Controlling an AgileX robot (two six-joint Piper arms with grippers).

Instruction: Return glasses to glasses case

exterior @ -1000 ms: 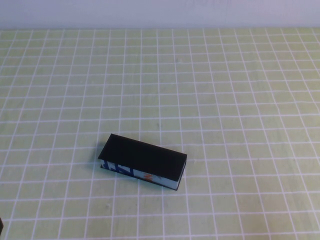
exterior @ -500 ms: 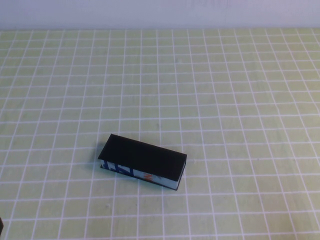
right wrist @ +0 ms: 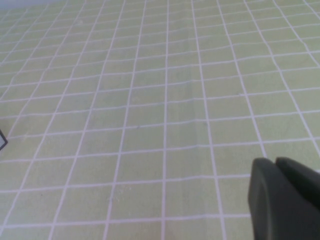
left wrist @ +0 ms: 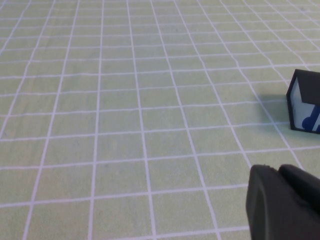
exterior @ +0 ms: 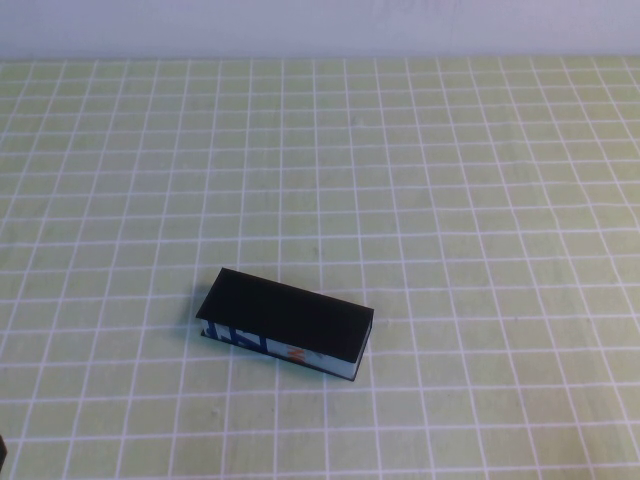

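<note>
The glasses case (exterior: 285, 323) lies on the green checked cloth, left of centre near the front, with its black flap lid down and its white printed side facing me. Its end shows in the left wrist view (left wrist: 305, 107). The glasses are not in view. My left gripper (left wrist: 277, 170) is shut and empty, low over the cloth, well to the left of the case; only a dark sliver of it shows at the high view's bottom left corner (exterior: 2, 452). My right gripper (right wrist: 274, 162) is shut and empty over bare cloth to the right, outside the high view.
The green cloth with white grid lines (exterior: 450, 200) covers the whole table up to a pale wall at the back. A dark corner of the case shows at the edge of the right wrist view (right wrist: 2, 140).
</note>
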